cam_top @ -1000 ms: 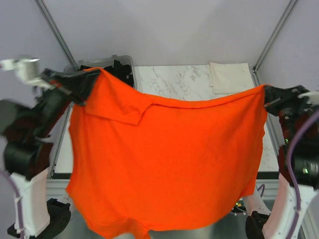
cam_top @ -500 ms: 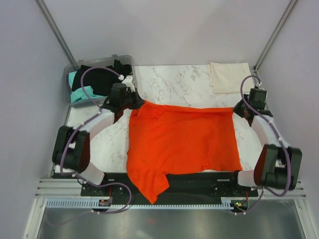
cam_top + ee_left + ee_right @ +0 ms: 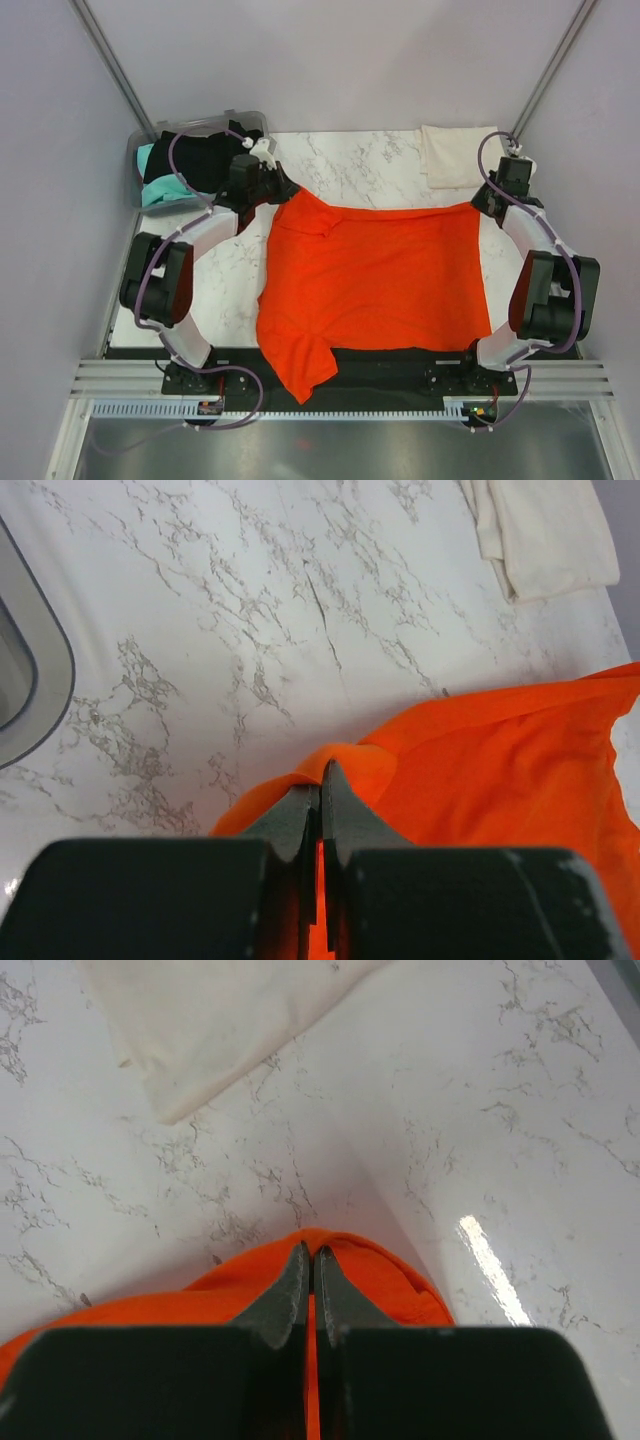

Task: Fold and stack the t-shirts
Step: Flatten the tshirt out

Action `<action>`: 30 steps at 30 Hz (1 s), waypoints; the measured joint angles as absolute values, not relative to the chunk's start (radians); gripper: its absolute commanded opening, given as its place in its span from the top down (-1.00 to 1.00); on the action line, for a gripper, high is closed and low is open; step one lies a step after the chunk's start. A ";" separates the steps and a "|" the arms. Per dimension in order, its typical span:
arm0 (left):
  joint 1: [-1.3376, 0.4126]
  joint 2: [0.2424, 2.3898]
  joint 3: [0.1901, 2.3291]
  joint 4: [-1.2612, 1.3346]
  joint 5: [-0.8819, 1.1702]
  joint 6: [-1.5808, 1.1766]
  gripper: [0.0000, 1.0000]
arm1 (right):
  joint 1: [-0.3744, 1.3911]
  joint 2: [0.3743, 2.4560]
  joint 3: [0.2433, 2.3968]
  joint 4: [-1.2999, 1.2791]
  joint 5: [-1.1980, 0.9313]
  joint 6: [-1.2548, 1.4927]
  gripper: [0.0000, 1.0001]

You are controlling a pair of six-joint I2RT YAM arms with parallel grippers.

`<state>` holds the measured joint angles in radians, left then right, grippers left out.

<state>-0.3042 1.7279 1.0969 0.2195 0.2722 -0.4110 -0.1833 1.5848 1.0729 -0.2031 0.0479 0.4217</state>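
Note:
The orange-red t-shirt [image 3: 375, 275] lies spread on the marble table, its near edge hanging over the front. My left gripper [image 3: 287, 190] is shut on its far left corner [image 3: 345, 755]. My right gripper [image 3: 481, 201] is shut on its far right corner [image 3: 330, 1245]. A folded cream-white t-shirt [image 3: 458, 155] lies at the far right; it shows in the left wrist view [image 3: 545, 530] and the right wrist view [image 3: 215, 1015]. Black [image 3: 200, 160] and teal [image 3: 160, 190] shirts fill the bin.
The clear grey plastic bin [image 3: 137, 148] stands at the far left corner, its rim in the left wrist view [image 3: 30, 670]. Bare marble table [image 3: 350, 165] lies between the bin and the cream shirt. Frame poles rise at both back corners.
The orange shirt hung high in the air between both grippers, then came down flat on the table. Both grippers have since moved it a little farther back, still gripping the corners.

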 measured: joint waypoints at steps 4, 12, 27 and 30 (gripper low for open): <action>-0.302 1.604 1.108 0.144 0.236 -0.411 0.95 | -0.183 1.548 1.081 -0.233 0.036 0.425 1.00; -0.301 1.292 1.307 0.052 0.175 -0.402 0.94 | -0.183 1.282 1.135 -0.248 -0.049 0.523 1.00; -0.298 0.714 1.503 -0.128 0.141 -0.398 0.95 | -0.183 0.755 1.612 -0.332 -0.106 0.557 1.00; -0.298 0.636 1.568 -0.136 0.125 -0.390 0.95 | -0.183 0.722 1.661 -0.335 -0.115 0.562 1.00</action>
<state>-0.2977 0.6357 1.5677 -0.1364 0.1253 -0.3897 -0.1829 0.7223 1.6608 -0.3351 -0.1150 0.5617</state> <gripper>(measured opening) 0.033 0.032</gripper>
